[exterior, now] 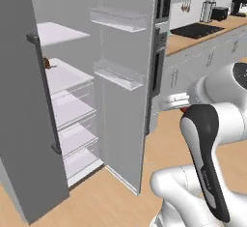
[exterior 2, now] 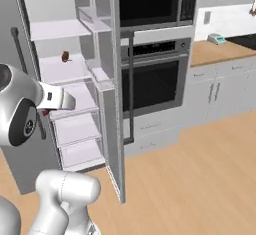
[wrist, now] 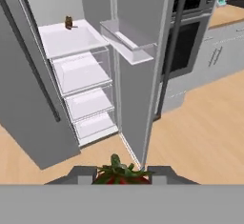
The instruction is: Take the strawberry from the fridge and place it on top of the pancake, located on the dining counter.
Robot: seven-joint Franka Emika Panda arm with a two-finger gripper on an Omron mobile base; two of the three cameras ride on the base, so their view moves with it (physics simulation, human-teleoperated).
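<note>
My fingers (wrist: 121,174) are clamped on the strawberry (wrist: 117,172): in the hand view its red body and green leafy top sit between the two dark tips, and a bit of red shows at the hand in the left base view (exterior: 184,109) and right base view (exterior 2: 45,112). I'm holding it out in front of the fridge (wrist: 90,66), clear of the shelves and above the wood floor (wrist: 200,137), with the right door (wrist: 140,51) swung open. A small brown bottle-like item (wrist: 68,22) stands on the second white shelf (wrist: 71,39) down at the back.
</note>
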